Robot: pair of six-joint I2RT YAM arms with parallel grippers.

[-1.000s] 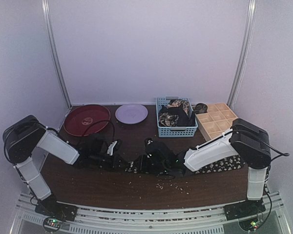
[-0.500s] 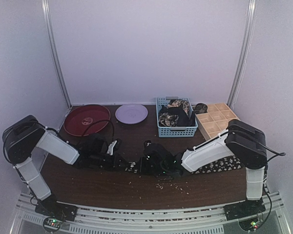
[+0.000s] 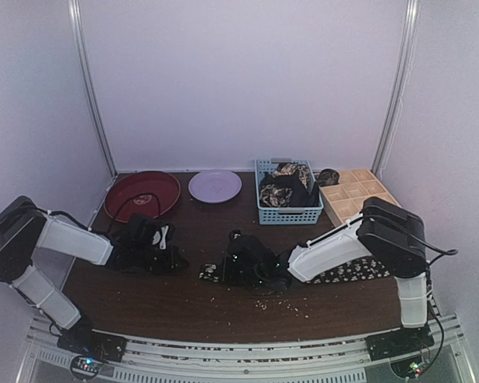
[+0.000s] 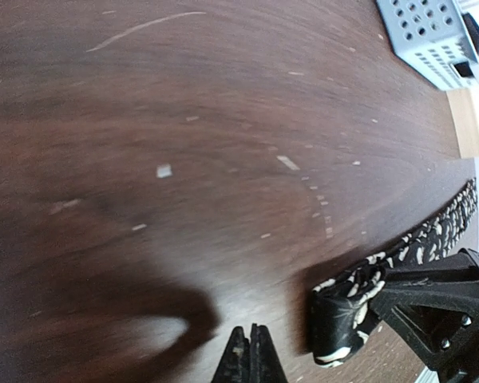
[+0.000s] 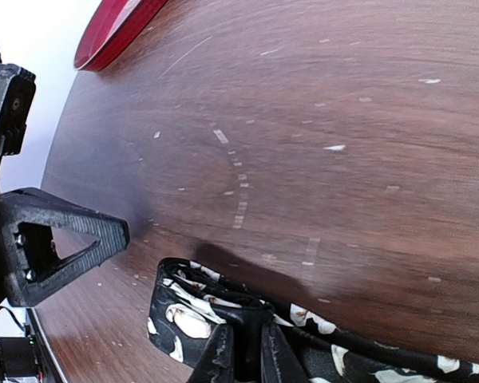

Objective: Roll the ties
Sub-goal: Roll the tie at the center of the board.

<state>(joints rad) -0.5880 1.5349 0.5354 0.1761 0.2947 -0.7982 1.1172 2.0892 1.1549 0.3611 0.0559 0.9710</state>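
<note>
Top external | left arm (image 3: 70, 238) low, left fingers (image 4: 233, 367) pressed together | right arm (image 3: 329, 252) low, right fingers (image 5: 217, 363) pinching tie (image 5: 180, 311)

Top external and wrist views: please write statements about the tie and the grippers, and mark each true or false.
1. The right gripper pinches the folded end of the tie. True.
2. The left gripper also holds the tie. False: it is shut on nothing, apart from the tie.
3. The blue basket is empty. False: it holds printed fabric.
4. The red plate lies left of the purple plate. True.
</note>
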